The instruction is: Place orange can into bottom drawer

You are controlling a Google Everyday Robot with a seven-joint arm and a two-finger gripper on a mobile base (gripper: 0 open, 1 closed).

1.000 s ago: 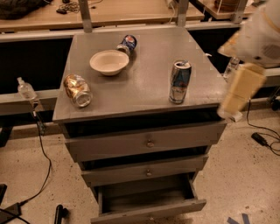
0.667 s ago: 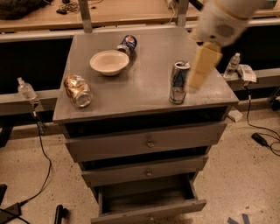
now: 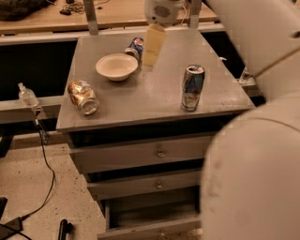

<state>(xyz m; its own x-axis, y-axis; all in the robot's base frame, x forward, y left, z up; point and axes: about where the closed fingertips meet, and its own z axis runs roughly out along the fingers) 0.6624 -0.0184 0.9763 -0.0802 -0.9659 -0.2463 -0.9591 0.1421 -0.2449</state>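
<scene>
since the frame before, the gripper [image 3: 153, 44] has swung from beside the tall can over to the back of the cabinet top, and the arm's bulky white link [image 3: 248, 178] now fills my near right.

nearest and lowest, the narrow grey wooden bottom drawer [image 3: 145, 228] stands pulled out. above it the middle grey drawer [image 3: 136, 186] and the top grey drawer [image 3: 126, 158] are partly pulled out, each with a small round knob [image 3: 161, 153]. that makes three drawers.

on the flat grey cabinet top [image 3: 154, 105] i count three cans and one bowl. the small shiny orange-gold can [image 3: 83, 97] lies on its side near the front left edge, a silver end toward me, well apart from the gripper. i cannot read its whitish patterning. the taller blue-and-silver can [image 3: 192, 87] stands upright toward the front right, its lettering too blurred to read. farther back sits the round cream bowl [image 3: 117, 66]. just behind it to the right lies the dark blue can [image 3: 135, 47], on its side, with a red, white and blue mark i cannot make out.

the gripper hangs cream-coloured over the back of the top, just beside the dark blue can. whether it is spread or pressed together i cannot tell.

off to the left a clear plastic bottle [image 3: 27, 95] stands on a ledge, and farthest back runs a light wooden table [image 3: 117, 14].
</scene>
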